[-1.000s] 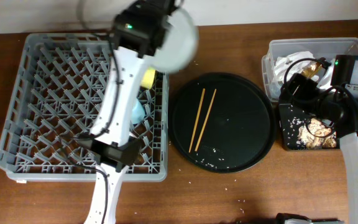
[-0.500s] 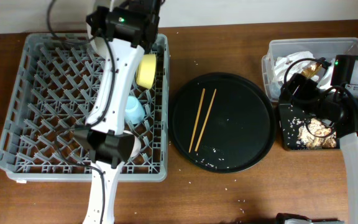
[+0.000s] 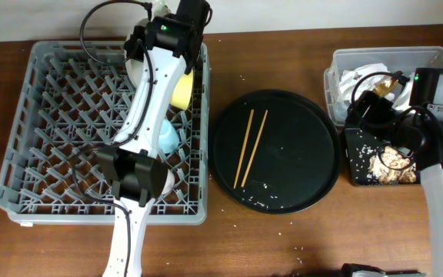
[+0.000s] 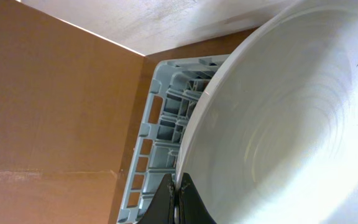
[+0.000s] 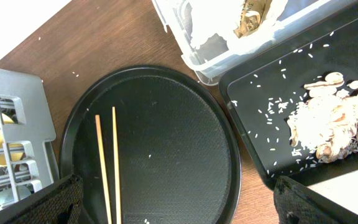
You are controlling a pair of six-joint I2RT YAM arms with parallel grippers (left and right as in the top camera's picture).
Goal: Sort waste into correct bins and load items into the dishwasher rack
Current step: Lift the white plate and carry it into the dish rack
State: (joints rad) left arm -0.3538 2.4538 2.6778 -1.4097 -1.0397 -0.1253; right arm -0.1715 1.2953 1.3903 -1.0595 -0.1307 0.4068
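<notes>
My left gripper [image 4: 178,198] is shut on the rim of a white plate [image 4: 278,112], which fills the right half of the left wrist view. In the overhead view the plate [image 3: 132,63] is on edge over the far right part of the grey dishwasher rack [image 3: 52,131], mostly hidden under my left gripper [image 3: 151,23]. A yellow bowl [image 3: 181,88] and a light blue cup [image 3: 168,137] stand in the rack. Two chopsticks [image 3: 251,146] lie on the black round tray [image 3: 298,154]. My right gripper [image 5: 179,211] is open and empty above the tray's right edge.
A clear bin [image 3: 383,65] with paper waste stands at the far right. A black bin [image 3: 387,161] with rice and food scraps stands in front of it. Rice grains lie scattered on the tray. The rack's corner [image 4: 160,137] lies below the plate.
My left gripper has swung the white plate left from above the rack's far right corner and turned it on edge over the rack. The right arm has not moved.
</notes>
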